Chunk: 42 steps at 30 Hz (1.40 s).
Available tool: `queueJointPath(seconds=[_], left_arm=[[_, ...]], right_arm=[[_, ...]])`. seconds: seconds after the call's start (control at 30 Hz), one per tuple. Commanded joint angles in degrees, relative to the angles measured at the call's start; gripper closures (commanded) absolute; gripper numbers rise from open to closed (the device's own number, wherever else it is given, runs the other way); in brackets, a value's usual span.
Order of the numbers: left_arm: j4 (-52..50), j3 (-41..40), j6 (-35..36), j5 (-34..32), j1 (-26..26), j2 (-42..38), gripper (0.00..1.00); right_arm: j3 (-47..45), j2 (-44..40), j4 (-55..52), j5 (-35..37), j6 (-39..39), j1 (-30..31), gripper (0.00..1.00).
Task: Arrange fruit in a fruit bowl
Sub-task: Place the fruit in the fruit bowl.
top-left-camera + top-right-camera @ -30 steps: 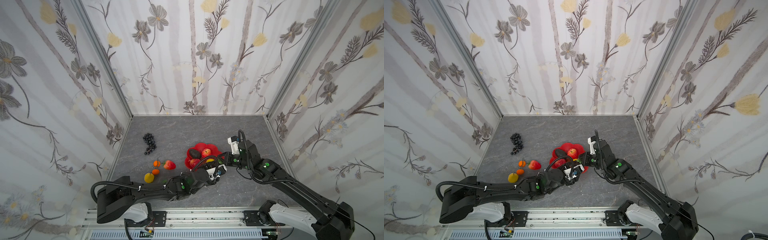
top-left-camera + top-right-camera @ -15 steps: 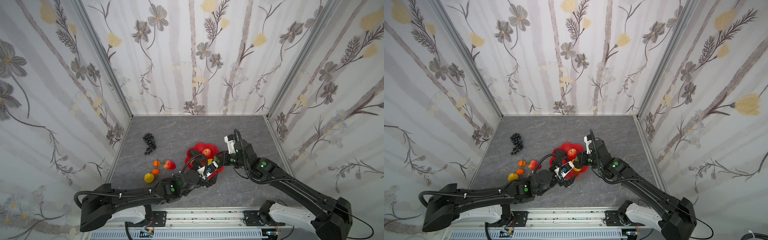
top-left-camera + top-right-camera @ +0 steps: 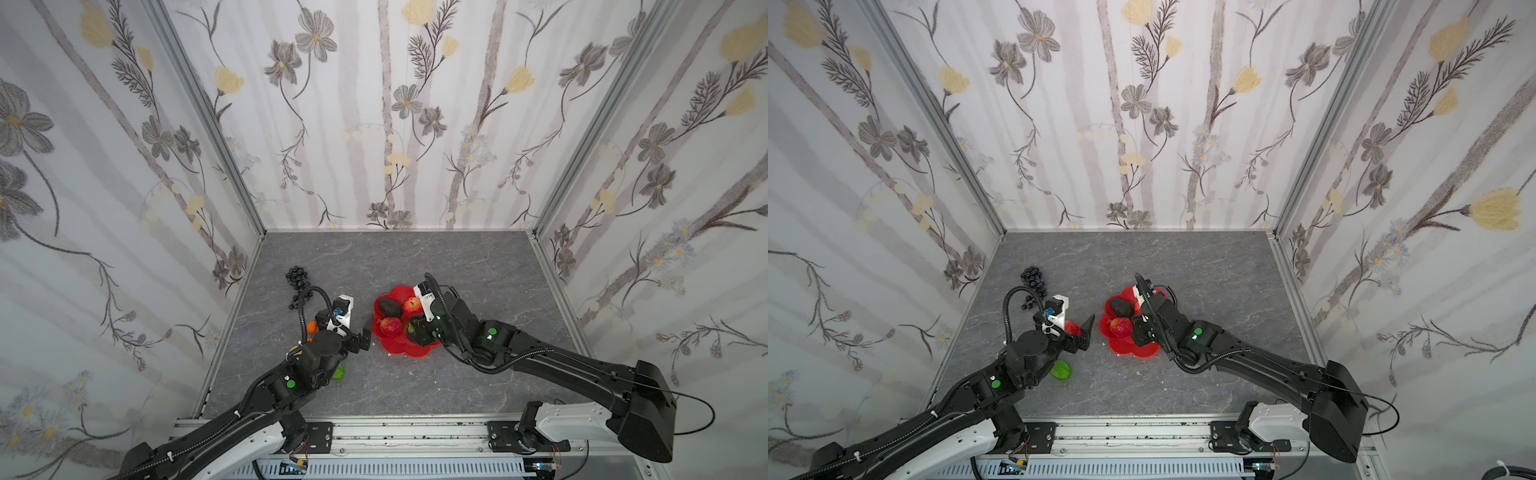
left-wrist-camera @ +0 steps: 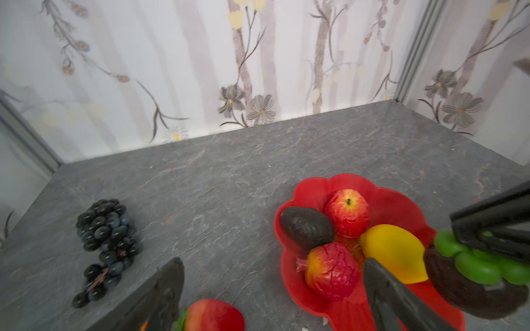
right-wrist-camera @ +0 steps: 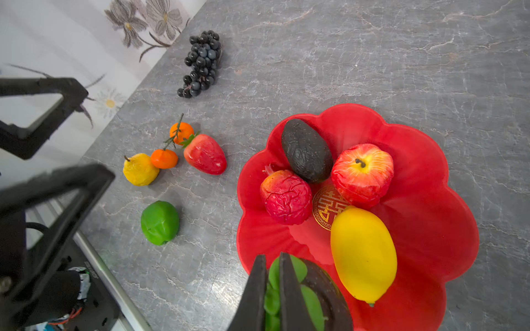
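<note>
Fruit bowl (image 3: 399,348) sits mid-tabletop in a top view. Left wrist: left end effector (image 4: 272,262) gapes empty near the strawberry (image 4: 213,315). Right wrist: right end effector (image 5: 272,258) pinches only leaves of the dark fruit (image 5: 329,295); I fear it slipping, knocking the lemon (image 5: 362,252) out.

Just beside right claw (image 5: 271,286): glossy yellow toy lemon (image 5: 362,252), blocking | toward left claw (image 4: 272,262): bare grey stone tabletop (image 5: 206,272), passable | beneath left claw: red toy strawberry (image 4: 213,315).
</note>
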Motion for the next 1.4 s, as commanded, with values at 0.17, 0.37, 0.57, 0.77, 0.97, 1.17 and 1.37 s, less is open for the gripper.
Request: queueJointPath(seconds=[0.17,0.37,0.57,0.77,0.97,1.17,1.37], left_arm=[[-2.5,-3.7,-5.3,2.5,4.8,-1.5,0.01],[-1.3,-6.3,-5.0,3.6,6.0,-4.2,0.01],[-0.4,-8.2,-4.8,4.1,6.8,-7.3,0.0],[-0.1,-9.2,-4.7,4.5,7.2,-9.1,0.0],[0.5,-9.6,-4.7,4.9,7.4,-9.3,0.0],[1.4,-10.2,-4.4,5.1,7.5,-9.5,0.0],[2.5,-10.4,-4.0,5.4,7.7,-9.2,0.0]], right_arm=[[0.6,6.2,8.4,5.4,-4.7,2.3,1.0],[2.7,11.5,10.5,6.5,-6.1,3.2,1.0],[2.6,14.5,12.3,7.9,-6.4,4.0,1.0],[1.4,15.1,14.3,9.4,-5.1,4.2,1.0],[-3.2,14.9,17.0,10.2,-1.9,4.2,1.0],[-4.8,15.7,19.2,10.2,0.4,4.5,1.0],[-5.7,16.9,20.6,12.2,1.9,4.9,1.0]])
